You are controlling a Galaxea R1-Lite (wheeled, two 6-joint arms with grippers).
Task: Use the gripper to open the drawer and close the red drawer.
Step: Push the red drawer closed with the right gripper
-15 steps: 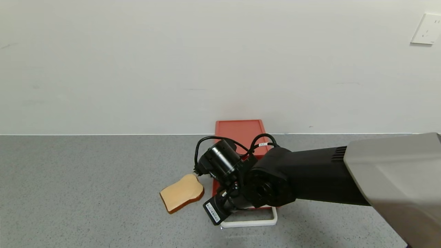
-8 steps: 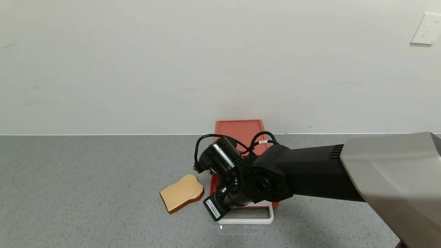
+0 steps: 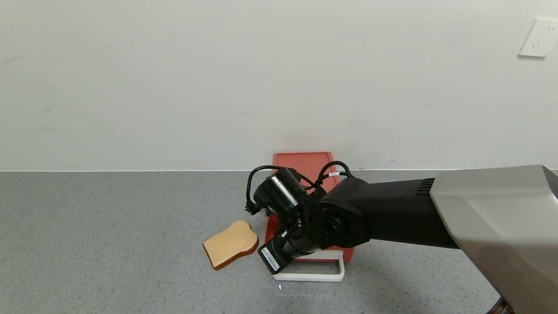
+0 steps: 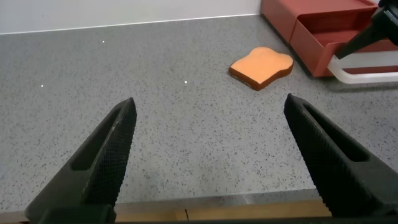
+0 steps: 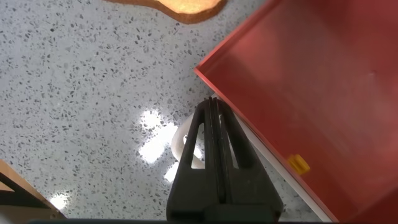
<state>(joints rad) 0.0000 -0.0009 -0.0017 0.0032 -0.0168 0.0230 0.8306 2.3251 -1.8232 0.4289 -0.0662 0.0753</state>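
The flat red box [image 3: 303, 163] lies against the wall, its drawer [image 5: 311, 81] partly pulled out toward me. The white loop handle [image 3: 311, 275] sticks out from the drawer's front. My right gripper [image 3: 275, 264] is shut, its tips [image 5: 211, 104] resting on the handle's left corner [image 5: 180, 140]; nothing shows between the fingers. The arm covers most of the drawer in the head view. My left gripper [image 4: 209, 102] is open and empty above the table's front edge, far left of the drawer [image 4: 329, 31].
A bread slice [image 3: 229, 243] lies on the grey table just left of the drawer, close to the right gripper; it also shows in the left wrist view [image 4: 261, 66]. A wall socket [image 3: 538, 37] is at the upper right.
The right gripper and the white handle have moved toward the wall, and the drawer has slid further into the red box. The bread has not moved.
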